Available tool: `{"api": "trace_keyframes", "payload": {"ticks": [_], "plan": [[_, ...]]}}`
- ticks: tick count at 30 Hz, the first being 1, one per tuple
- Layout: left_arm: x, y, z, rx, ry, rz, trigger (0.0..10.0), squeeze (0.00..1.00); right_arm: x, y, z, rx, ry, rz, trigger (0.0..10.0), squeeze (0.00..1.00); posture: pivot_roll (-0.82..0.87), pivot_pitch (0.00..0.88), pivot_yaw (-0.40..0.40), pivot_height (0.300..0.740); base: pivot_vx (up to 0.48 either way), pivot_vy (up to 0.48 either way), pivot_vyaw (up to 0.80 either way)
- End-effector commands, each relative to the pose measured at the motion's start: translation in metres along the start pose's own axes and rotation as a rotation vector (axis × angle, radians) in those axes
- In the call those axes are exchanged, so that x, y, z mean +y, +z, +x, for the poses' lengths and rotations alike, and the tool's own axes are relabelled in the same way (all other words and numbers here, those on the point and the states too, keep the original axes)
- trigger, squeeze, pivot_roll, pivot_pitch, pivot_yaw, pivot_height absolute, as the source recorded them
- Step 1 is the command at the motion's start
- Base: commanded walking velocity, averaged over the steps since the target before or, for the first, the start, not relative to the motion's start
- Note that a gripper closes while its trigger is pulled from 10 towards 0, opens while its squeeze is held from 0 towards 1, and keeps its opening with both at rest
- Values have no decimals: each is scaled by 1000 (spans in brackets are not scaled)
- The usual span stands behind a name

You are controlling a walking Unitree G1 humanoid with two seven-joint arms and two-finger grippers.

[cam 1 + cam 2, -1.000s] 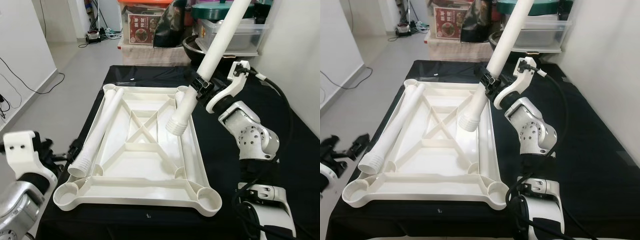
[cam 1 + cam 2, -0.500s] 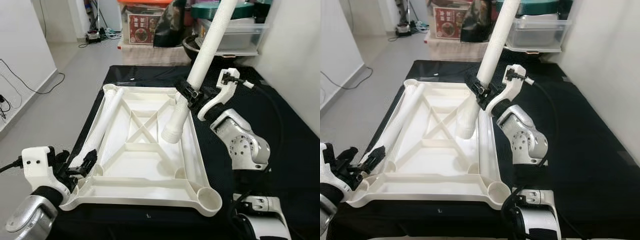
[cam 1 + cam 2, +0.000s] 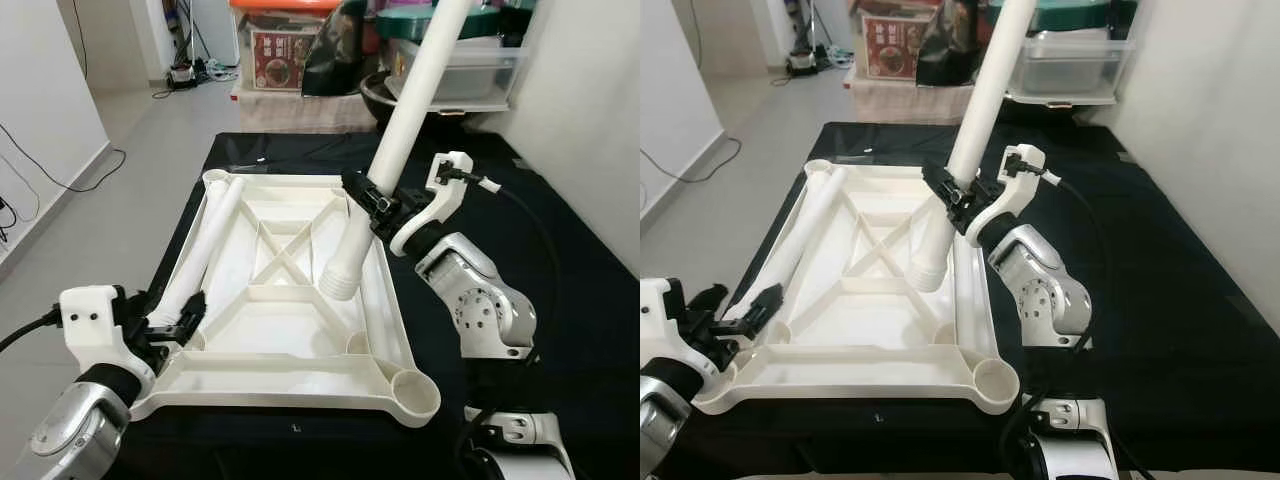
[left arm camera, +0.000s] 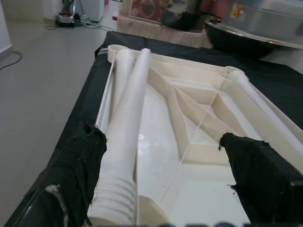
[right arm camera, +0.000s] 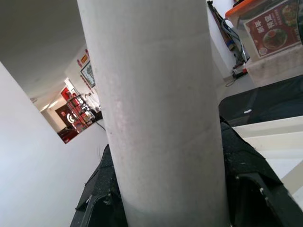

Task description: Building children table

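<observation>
Right gripper [image 3: 372, 203] clamps leg [image 3: 400, 150], lowered frame-centre | left gripper [image 4: 161, 165] open, now at tabletop [image 3: 290, 350] corner | fitting pending

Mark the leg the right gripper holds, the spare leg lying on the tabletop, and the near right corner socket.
held leg [image 3: 415, 95], left eye view, mid shaft above the gripper.
spare leg [image 3: 208, 240], left eye view, middle of its shaft.
corner socket [image 3: 413, 394], left eye view, its round rim.

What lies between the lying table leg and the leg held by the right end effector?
The tabletop's X-shaped ribs, seen from the head cameras.
</observation>
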State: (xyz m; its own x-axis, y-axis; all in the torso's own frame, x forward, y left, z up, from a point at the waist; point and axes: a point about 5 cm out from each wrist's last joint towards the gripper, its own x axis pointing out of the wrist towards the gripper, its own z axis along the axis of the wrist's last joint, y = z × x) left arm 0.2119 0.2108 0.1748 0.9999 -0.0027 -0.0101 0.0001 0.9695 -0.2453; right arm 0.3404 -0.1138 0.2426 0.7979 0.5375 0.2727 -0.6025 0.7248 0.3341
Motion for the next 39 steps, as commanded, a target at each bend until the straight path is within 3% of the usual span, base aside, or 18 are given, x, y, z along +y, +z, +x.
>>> {"api": "trace_keyframes", "payload": {"ticks": [1, 5, 9, 16, 18, 21, 26, 31, 39], "plan": [[3, -1, 1, -12, 24, -9, 10000, 0, 2, 3, -1, -24, -1, -32, 10000, 0, 58, 0, -43, 740, 0, 0, 0], [2, -1, 0, -17, 26, -37, 10000, 0, 3, 3, -1, -23, -1, -43, 10000, 0, 58, 0, -43, 740, 0, 0, 0], [-7, 0, 0, -9, -13, 16, 10000, 0, 3, 2, -1, -18, -3, -51, 10000, 0, 65, 0, -47, 740, 0, 0, 0], [-18, -1, 2, 58, -57, -20, 10000, 0, 3, 0, 0, -12, -5, -52, 10000, 0, 64, 0, -41, 740, -462, 0, 0], [-16, -2, 4, 66, -55, -26, 10000, 0, 3, 0, -1, -14, -8, -54, 10000, 0, 61, 0, -39, 740, -480, 0, 0], [-14, 4, 4, -14, -54, -30, 10000, 0, 2, 0, -1, -17, -13, -58, 10000, 0, 62, 0, -39, 740, -450, 0, 0], [-2, -2, 2, 12, 19, 43, 10000, 0, 4, -4, -3, -14, -19, -71, 10000, 0, 63, 0, -38, 740, 0, 0, 0], [3, -4, 4, 44, 69, 53, 10000, 0, 4, -5, -3, -12, -23, -94, 10000, 0, 65, 0, -40, 740, 0, 0, 0], [4, -11, 5, 78, 50, 10, 10000, 0, 1, -4, -2, -2, -45, -107, 10000, 0, 57, 0, -43, 740, 0, 117, -200]]}}
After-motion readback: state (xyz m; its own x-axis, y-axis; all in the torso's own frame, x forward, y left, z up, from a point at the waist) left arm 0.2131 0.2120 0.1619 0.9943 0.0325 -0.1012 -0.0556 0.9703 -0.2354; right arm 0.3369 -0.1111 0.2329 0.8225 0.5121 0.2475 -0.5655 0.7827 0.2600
